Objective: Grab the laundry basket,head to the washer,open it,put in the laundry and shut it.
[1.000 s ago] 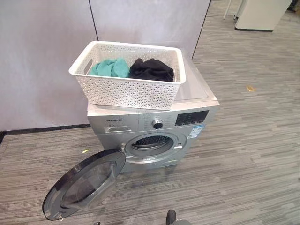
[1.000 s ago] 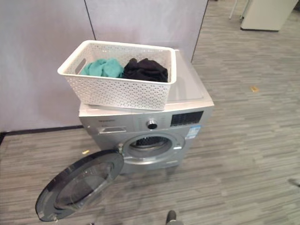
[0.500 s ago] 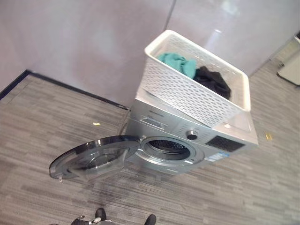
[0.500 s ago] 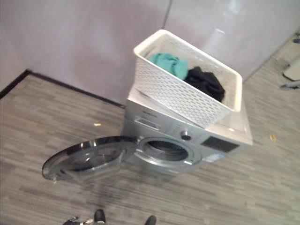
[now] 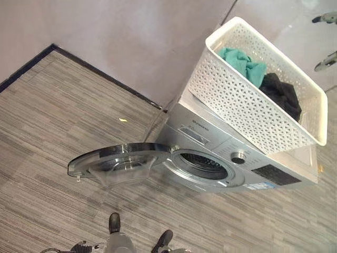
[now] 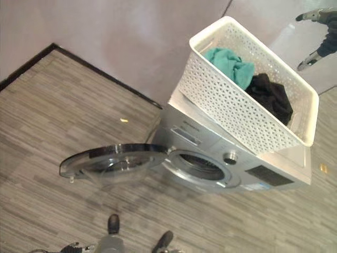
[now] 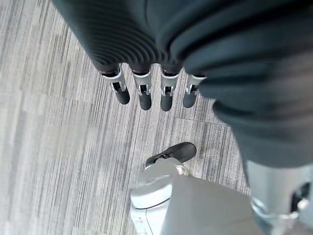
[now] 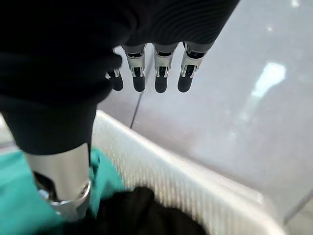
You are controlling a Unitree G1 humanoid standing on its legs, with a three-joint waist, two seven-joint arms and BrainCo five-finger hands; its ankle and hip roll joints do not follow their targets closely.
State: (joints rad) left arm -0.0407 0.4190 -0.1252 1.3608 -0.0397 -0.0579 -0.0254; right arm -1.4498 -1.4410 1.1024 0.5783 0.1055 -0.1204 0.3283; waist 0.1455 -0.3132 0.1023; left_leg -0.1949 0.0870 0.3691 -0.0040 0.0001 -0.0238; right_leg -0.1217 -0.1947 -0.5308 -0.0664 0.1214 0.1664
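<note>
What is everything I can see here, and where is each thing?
Washing machine: one, silver, against the grey wall.
Washer door: one, dark glass, swung wide open over the floor.
Laundry basket: one, white lattice plastic, on top of the washing machine.
Teal garment: one, in the basket.
Black garment: one, in the basket beside the teal one.
Floor: grey striped.
Right hand: raised above the basket, fingers relaxed.
Left hand: hanging over the floor, fingers straight.
</note>
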